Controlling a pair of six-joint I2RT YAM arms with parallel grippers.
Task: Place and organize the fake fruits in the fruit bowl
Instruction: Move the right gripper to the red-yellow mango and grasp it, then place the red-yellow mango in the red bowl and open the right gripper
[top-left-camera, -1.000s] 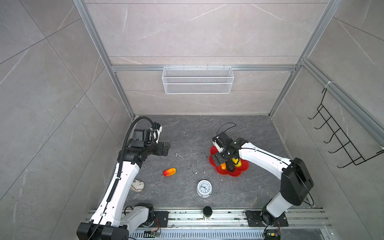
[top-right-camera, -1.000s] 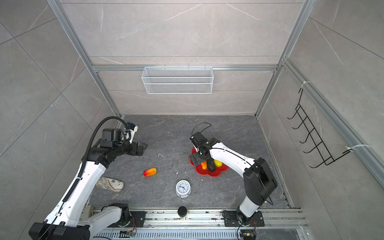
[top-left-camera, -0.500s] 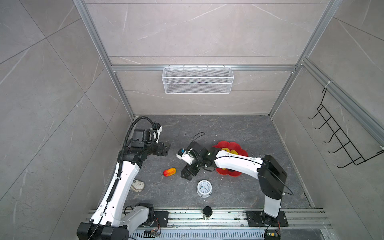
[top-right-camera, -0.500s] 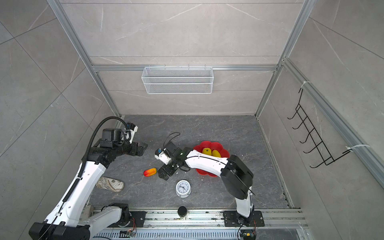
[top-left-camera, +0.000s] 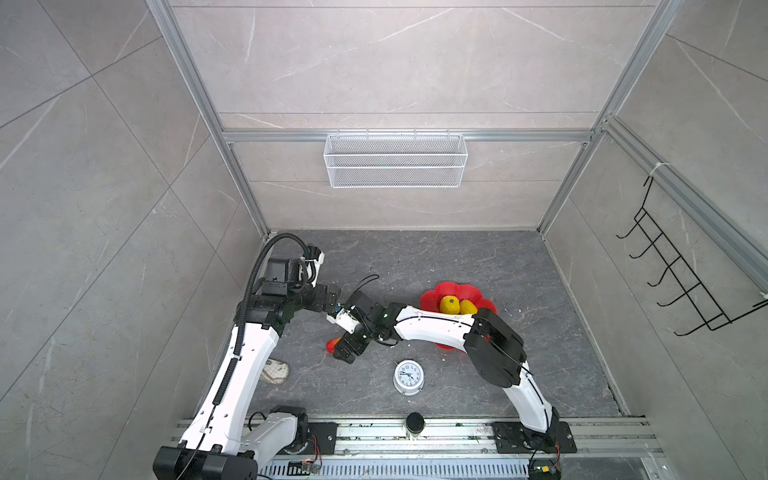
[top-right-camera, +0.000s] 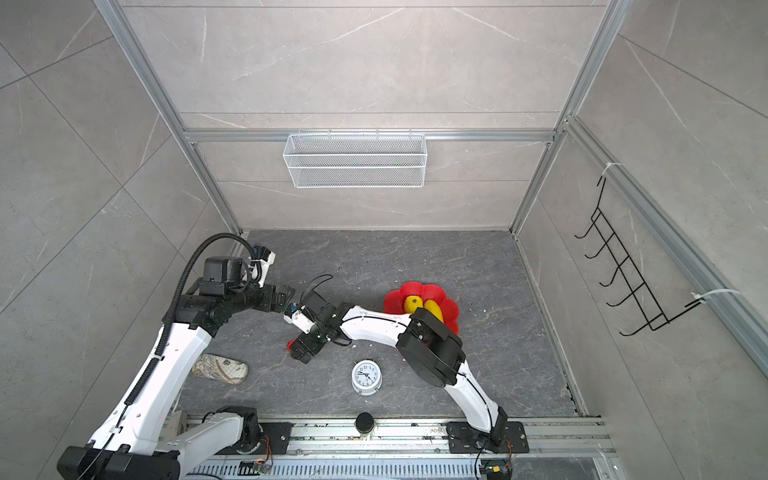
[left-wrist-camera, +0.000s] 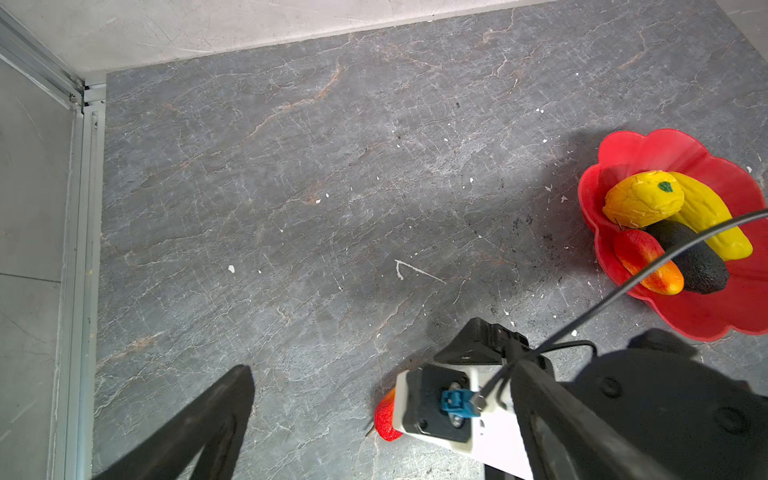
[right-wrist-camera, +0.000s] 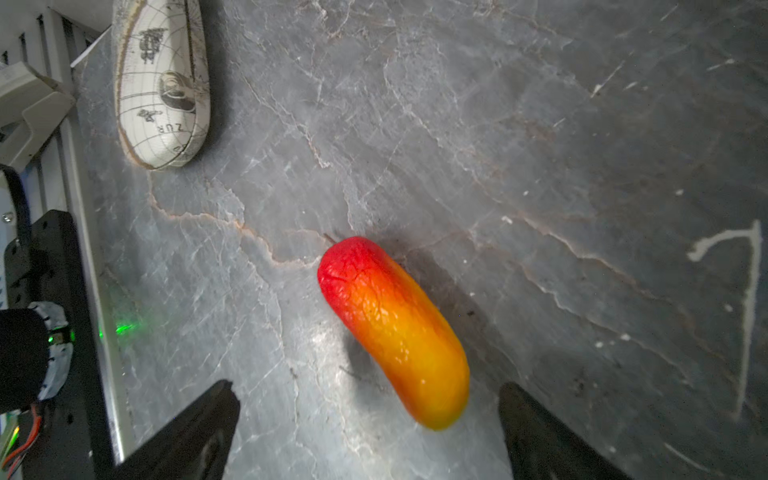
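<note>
oblong mango (right-wrist-camera: 392, 330), red-to-yellow gradient, glossy skin

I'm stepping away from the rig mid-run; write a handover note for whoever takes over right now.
Right gripper: jaws open, empty, over the last mango lying on the table.
Left gripper: open, empty, hovering nearby.
Done: fruit bowl holds four fruits: ribbed yellow one, long yellow one, dark oval, second mango.
Left: grasp the last mango and set it in the bowl.
</note>
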